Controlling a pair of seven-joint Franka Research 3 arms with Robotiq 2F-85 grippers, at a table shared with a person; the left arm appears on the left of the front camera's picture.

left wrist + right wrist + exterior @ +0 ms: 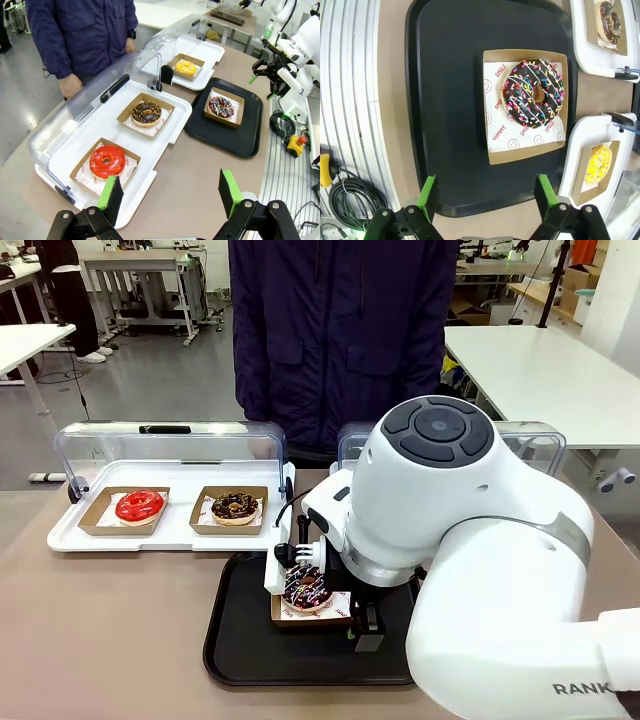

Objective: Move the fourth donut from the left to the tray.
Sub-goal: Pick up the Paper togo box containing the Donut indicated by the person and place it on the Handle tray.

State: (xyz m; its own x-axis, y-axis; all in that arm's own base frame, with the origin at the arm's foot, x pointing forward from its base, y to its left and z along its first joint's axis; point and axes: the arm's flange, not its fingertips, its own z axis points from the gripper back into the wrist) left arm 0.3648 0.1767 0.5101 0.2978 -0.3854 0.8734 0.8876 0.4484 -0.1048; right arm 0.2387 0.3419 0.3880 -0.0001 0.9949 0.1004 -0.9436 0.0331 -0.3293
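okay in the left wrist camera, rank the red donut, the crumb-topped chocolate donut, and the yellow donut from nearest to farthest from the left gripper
1. Red donut, just beyond the left gripper, in the near white tray.
2. Crumb-topped chocolate donut, same tray, farther along.
3. Yellow donut, in the far white tray beside the person.

Right gripper (486, 197) hangs above the black tray (445, 100), jaws spread wide, green pads (427, 196) clear of everything. The chocolate donut with white streaks and coloured sprinkles (534, 93) sits in its brown cardboard dish (525, 147) on the tray's far half, on printed paper. Beyond the tray, white trays (585, 145) hold a yellow donut (598, 163) and a chocolate crumb donut (610, 22). A coiled cable (350, 197) lies beside the counter (390, 100).
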